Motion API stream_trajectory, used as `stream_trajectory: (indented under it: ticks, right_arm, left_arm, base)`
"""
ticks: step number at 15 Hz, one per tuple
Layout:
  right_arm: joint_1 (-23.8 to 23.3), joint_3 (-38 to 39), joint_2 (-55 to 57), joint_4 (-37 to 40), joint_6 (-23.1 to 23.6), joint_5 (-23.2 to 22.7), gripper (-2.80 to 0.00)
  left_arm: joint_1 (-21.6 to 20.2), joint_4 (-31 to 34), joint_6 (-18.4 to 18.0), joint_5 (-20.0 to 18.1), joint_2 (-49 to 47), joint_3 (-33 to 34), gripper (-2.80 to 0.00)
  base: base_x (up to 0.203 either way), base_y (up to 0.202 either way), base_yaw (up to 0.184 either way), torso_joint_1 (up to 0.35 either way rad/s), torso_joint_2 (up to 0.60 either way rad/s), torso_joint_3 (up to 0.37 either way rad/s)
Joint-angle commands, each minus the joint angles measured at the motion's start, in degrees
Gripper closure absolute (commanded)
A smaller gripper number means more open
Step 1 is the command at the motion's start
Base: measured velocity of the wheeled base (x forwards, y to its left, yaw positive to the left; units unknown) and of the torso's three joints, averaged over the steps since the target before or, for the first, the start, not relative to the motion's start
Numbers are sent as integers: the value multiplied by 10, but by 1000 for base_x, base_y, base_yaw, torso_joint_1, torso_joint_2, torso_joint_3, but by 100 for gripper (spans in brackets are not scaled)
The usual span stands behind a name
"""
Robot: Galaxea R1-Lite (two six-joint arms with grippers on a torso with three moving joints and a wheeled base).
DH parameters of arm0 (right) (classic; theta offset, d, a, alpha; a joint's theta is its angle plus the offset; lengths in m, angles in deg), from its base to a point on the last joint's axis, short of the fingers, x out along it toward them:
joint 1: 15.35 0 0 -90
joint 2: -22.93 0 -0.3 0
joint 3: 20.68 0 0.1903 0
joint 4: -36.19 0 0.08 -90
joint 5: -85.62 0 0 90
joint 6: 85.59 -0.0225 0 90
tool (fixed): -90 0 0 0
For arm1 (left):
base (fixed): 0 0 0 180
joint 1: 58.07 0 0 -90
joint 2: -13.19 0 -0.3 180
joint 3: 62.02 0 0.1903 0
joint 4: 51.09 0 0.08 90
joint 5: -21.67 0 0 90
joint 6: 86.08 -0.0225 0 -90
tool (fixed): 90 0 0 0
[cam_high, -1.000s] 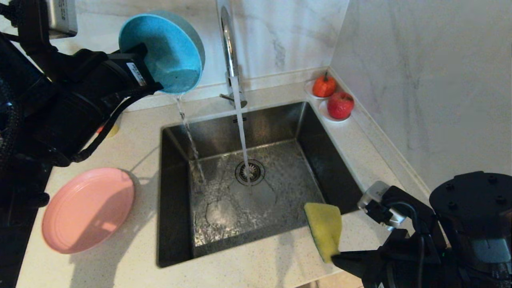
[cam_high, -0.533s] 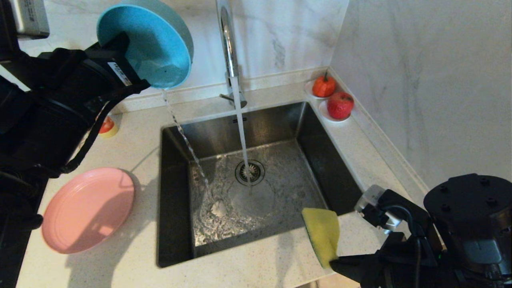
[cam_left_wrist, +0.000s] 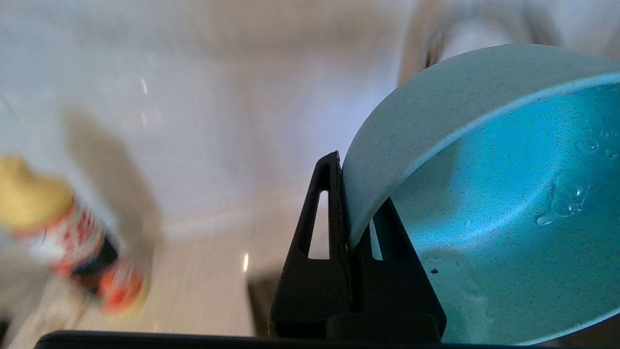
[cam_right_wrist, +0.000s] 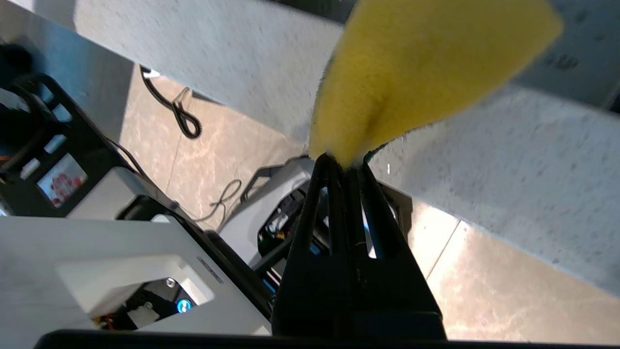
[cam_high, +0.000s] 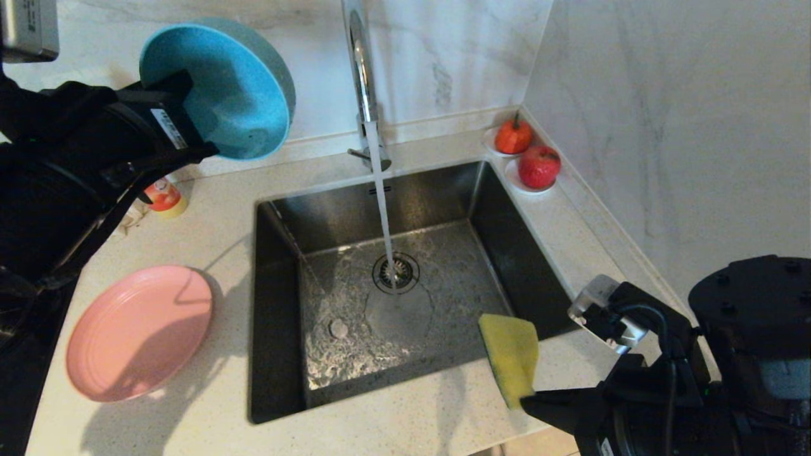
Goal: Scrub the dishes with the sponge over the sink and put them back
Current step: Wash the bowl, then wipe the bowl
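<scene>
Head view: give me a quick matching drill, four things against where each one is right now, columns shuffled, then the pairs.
Things:
1. blue bowl
2. pink plate
3. sponge
4. faucet

Places or states:
A. lying flat on the counter left of the sink
B. pinched in the right gripper at the sink's near right corner
C. running water onto the drain
D. clamped by its rim in the left gripper, tilted, up by the back wall

Pairs: 1-D, 2-A, 3-B, 4-C

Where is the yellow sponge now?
In the head view, the sponge is held by the right gripper above the sink's front right corner.
</scene>
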Motion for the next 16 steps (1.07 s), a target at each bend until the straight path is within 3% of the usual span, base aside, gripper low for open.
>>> stream_trajectory:
  ticks: [1, 2, 4, 7, 10, 14, 16]
  right_arm:
    - [4, -19, -16, 11, 1, -4, 0]
    - [8, -25, -22, 25, 1, -12, 0]
    - [20, -43, -50, 69, 1, -47, 0]
    - [24, -69, -72, 121, 1, -68, 0]
    - [24, -100, -88, 184, 2, -94, 0]
    - [27, -184, -87, 294, 1, -125, 0]
    - [27, -229, -82, 331, -1, -148, 0]
  left_arm:
    - [16, 163, 3, -5, 74, -3, 0]
    - [30, 233, 6, -15, 99, -8, 0]
    - [48, 331, 19, -75, 127, -20, 0]
    - [51, 389, 66, -126, 130, -18, 0]
    - [51, 454, 78, -217, 142, 1, 0]
    - [57, 459, 77, -216, 103, 5, 0]
    - [77, 452, 81, -175, 68, 5, 0]
  base:
    - [0, 0, 0, 0, 0, 0]
    - [0, 0, 0, 0, 0, 0]
    - [0, 0, 0, 0, 0, 0]
    - [0, 0, 0, 0, 0, 0]
    - [0, 0, 0, 0, 0, 0]
    - [0, 0, 0, 0, 0, 0]
    - [0, 0, 0, 0, 0, 0]
